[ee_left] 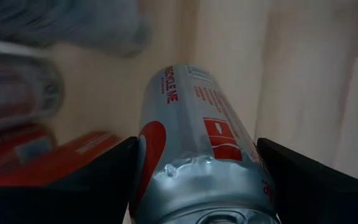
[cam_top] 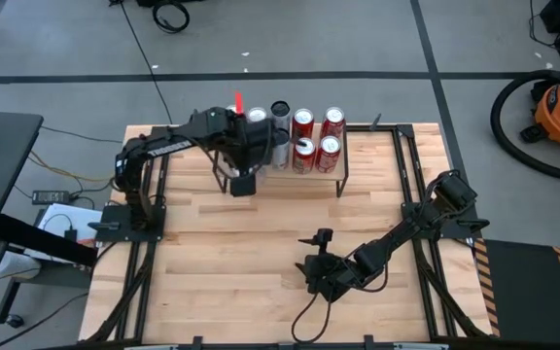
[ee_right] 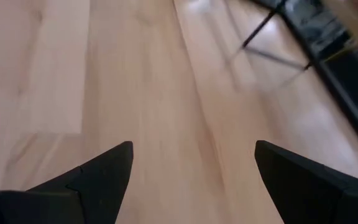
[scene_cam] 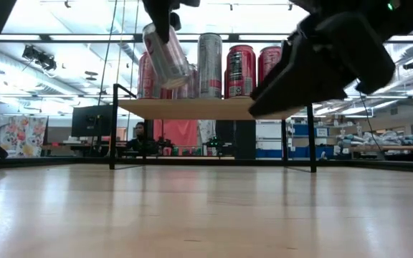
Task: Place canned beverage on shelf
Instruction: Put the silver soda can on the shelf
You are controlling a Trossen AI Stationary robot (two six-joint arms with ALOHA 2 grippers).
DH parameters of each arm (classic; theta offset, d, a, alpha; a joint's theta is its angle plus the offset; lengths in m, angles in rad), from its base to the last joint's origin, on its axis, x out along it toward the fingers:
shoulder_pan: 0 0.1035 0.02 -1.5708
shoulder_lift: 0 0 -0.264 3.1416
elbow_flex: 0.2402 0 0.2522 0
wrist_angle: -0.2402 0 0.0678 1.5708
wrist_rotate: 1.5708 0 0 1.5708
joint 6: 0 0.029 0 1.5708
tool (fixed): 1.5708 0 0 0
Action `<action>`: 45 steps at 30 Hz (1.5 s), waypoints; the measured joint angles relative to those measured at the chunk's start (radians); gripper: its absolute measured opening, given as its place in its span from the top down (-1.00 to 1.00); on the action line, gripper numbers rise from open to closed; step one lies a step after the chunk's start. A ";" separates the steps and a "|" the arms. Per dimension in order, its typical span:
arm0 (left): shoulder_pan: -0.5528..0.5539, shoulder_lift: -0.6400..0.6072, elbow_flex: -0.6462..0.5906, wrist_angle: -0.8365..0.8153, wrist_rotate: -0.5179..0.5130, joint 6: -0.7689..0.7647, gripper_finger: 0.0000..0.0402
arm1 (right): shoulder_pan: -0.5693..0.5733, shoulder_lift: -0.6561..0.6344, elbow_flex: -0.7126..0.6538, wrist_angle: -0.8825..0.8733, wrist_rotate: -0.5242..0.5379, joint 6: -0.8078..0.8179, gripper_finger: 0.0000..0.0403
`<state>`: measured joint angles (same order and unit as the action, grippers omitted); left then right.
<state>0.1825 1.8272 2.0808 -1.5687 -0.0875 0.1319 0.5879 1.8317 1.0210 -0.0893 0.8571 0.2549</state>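
- The left gripper (cam_top: pixel 253 129) sits in the upper middle of the high view, its jaws around a silver canned beverage (scene_cam: pixel 165 54) with red print.
- In the low view, the can hangs in the upper left, tilted, with its lower end leaning toward the cans already standing.
- It is above the left part of the shelf (scene_cam: pixel 192 108); I cannot tell whether its lower end touches the plank.
- A tall silver can (scene_cam: pixel 209 64) stands just beside it, with red cans (scene_cam: pixel 241 71) further right, so the open room lies on the can's left, toward the shelf's left edge.
- Judged from this, the can must be brought upright before it is set down.
- The right gripper (ee_right: pixel 191 180) moves low at the bottom centre of the high view, well apart from the shelf, its fingers spread wide and empty over the wooden tabletop (ee_right: pixel 135 93).
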 joint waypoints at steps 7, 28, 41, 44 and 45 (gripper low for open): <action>-0.079 -0.005 0.000 -0.003 -0.004 -0.018 -0.53 | -0.115 -0.007 0.000 0.343 0.011 -0.315 -0.73; -0.118 -0.049 0.000 -0.003 -0.032 0.136 -0.54 | -0.265 0.180 0.292 0.744 0.314 -0.615 -0.73; -0.184 -0.071 0.000 -0.012 -0.038 0.037 -0.54 | -0.277 0.377 0.371 1.341 0.300 -0.965 -0.73; -0.197 -0.066 -0.001 -0.012 -0.038 0.037 -0.54 | -0.288 0.377 0.371 1.338 0.298 -0.960 -0.73; -0.200 -0.066 -0.001 -0.007 -0.036 0.037 -0.54 | -0.294 0.376 0.371 1.341 0.296 -0.958 -0.73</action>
<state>-0.0173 1.7607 2.0796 -1.5762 -0.1231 0.1690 0.2942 2.2078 1.3918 1.2515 1.1533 -0.7029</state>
